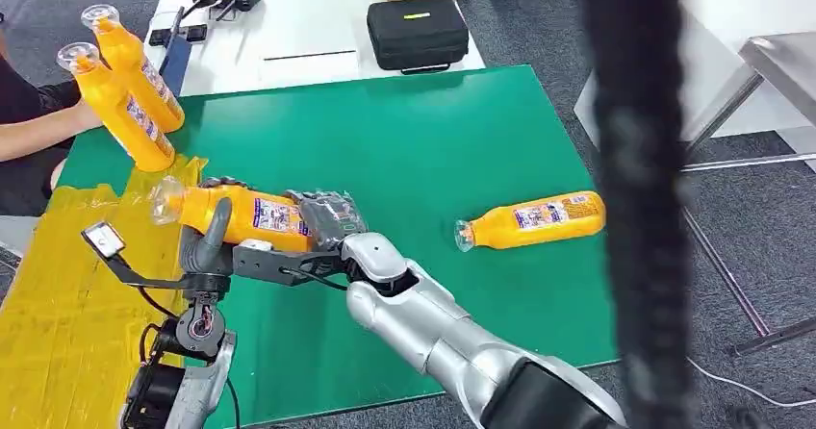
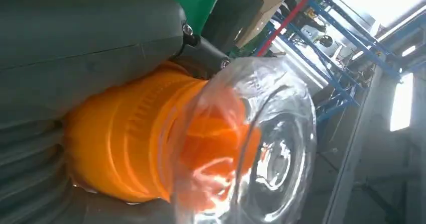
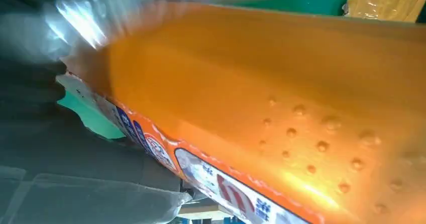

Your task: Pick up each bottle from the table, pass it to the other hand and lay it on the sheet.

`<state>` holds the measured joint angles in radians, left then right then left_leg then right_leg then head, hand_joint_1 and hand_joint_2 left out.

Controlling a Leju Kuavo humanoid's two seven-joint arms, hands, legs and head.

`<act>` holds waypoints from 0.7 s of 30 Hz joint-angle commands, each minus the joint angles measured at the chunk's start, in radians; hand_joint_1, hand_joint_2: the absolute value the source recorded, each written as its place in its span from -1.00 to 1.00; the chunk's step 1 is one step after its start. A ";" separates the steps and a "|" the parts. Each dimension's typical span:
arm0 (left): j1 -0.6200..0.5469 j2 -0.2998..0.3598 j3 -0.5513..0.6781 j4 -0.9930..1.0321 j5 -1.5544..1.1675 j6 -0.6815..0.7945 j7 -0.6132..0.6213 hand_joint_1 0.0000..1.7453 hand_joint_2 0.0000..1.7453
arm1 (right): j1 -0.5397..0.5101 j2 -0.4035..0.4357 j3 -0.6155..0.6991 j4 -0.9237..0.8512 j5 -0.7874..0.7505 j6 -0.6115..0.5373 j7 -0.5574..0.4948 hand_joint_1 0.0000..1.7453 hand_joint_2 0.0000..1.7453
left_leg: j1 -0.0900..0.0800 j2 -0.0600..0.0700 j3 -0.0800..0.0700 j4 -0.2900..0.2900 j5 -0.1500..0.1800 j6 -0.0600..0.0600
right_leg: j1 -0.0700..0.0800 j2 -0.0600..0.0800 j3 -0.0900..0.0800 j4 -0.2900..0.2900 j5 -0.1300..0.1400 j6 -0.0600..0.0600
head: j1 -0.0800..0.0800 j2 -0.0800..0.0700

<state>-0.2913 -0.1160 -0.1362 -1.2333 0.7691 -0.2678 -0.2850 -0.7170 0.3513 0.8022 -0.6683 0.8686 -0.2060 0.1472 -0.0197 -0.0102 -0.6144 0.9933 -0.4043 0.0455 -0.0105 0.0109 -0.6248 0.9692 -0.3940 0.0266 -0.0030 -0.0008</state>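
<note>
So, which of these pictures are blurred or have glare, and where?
Head view: sharp on the held bottle, but a dark blurred band crosses the right side. Left wrist view: the clear cap is soft with reflections, and the window is blown out. Right wrist view: the bottle fills the frame, smeared, with glare on plastic.

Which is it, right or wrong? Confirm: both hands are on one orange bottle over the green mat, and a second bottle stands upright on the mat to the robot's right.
Wrong in one respect. The head view shows the second bottle lying on its side on the green mat, not upright. The rest holds: the left hand and right hand are both on the held bottle.
</note>
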 commanded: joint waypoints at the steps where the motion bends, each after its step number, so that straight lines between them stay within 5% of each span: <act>1: -0.069 -0.003 -0.060 0.039 0.002 -0.020 0.010 1.00 1.00 | -0.006 -0.003 0.069 0.043 0.003 0.014 -0.014 1.00 1.00 | 0.002 -0.003 0.004 0.001 -0.002 -0.003 | 0.002 -0.004 0.005 0.000 -0.002 -0.001 | 0.000 0.000; 6: -0.068 -0.002 -0.061 0.038 0.008 -0.018 0.008 1.00 1.00 | -0.005 -0.011 0.040 0.031 0.006 0.026 -0.016 1.00 1.00 | 0.002 -0.003 0.004 0.001 -0.002 -0.004 | 0.002 -0.005 0.006 0.000 -0.003 -0.001 | 0.000 0.000; 7: -0.070 -0.001 -0.055 0.038 0.010 -0.016 0.004 1.00 1.00 | -0.009 -0.017 0.040 0.028 0.016 0.015 -0.012 -1.00 1.00 | 0.002 -0.003 0.003 0.001 -0.001 -0.003 | 0.002 -0.004 0.005 0.000 -0.002 -0.001 | 0.000 0.000; 8: -0.075 -0.003 -0.046 0.041 0.007 -0.008 -0.005 1.00 1.00 | -0.011 -0.018 0.028 0.031 0.014 0.029 -0.011 -1.00 1.00 | 0.003 -0.004 0.006 0.002 -0.004 -0.005 | 0.003 -0.006 0.009 0.001 -0.004 -0.001 | 0.000 0.000; 9: -0.075 0.001 -0.041 0.040 0.001 -0.001 -0.014 1.00 1.00 | -0.011 -0.020 0.014 0.029 0.007 0.027 -0.008 -1.00 -1.00 | 0.002 -0.003 0.004 0.001 -0.002 -0.004 | 0.002 -0.005 0.006 0.000 -0.003 -0.001 | 0.000 0.000; 14: -0.075 0.035 0.062 -0.023 -0.202 0.160 -0.131 1.00 1.00 | 0.031 -0.104 -0.108 -0.091 0.016 -0.006 -0.022 -1.00 -1.00 | 0.002 -0.003 0.004 0.001 -0.002 -0.004 | 0.002 -0.005 0.006 0.000 -0.002 -0.001 | 0.000 0.000; 21: -0.042 0.035 0.153 -0.055 -0.271 0.193 -0.145 1.00 1.00 | 0.062 -0.218 -0.246 -0.235 0.007 -0.063 -0.072 -1.00 -1.00 | 0.002 -0.003 0.002 0.001 -0.001 -0.003 | 0.002 -0.004 0.004 -0.001 -0.001 0.000 | 0.000 0.000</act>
<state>-0.3233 -0.0934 -0.0759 -1.2719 0.5378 -0.0862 -0.4193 -0.6715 0.2765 0.7022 -0.7542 0.8858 -0.2266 0.1121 -0.0197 -0.0111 -0.6146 0.9933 -0.4040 0.0454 -0.0105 0.0107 -0.6246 0.9692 -0.3938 0.0268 -0.0027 -0.0008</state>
